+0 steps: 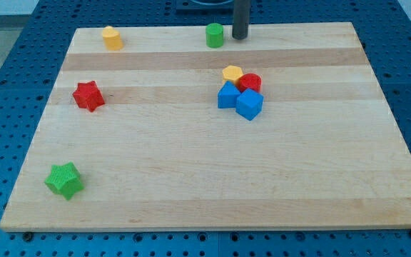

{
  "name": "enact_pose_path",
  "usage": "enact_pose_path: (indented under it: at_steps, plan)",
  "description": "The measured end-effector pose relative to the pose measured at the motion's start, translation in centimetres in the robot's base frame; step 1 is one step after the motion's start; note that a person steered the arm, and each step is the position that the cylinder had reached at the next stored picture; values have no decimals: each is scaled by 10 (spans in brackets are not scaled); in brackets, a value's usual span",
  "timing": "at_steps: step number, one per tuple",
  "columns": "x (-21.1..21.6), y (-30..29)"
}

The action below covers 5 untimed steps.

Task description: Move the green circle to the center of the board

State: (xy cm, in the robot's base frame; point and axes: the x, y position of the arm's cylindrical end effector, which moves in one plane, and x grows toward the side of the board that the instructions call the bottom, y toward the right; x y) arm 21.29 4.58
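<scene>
The green circle (215,35) is a short green cylinder near the view's top edge of the wooden board (191,178), a little right of the middle. My tip (240,36) stands just to the view's right of it, a small gap apart. The dark rod runs up out of the view's top.
A yellow cylinder (112,38) sits at the top left. A red star (88,96) lies at the left. A green star (64,179) lies at the bottom left. A cluster right of centre holds a yellow block (232,73), a red cylinder (250,82) and two blue blocks (227,96) (250,104).
</scene>
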Motion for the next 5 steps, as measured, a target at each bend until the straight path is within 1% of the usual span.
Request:
enact_pose_path:
  at_steps: [2, 4, 5]
  plan:
    - [-7, -58]
    - [-7, -88]
    - [-6, -91]
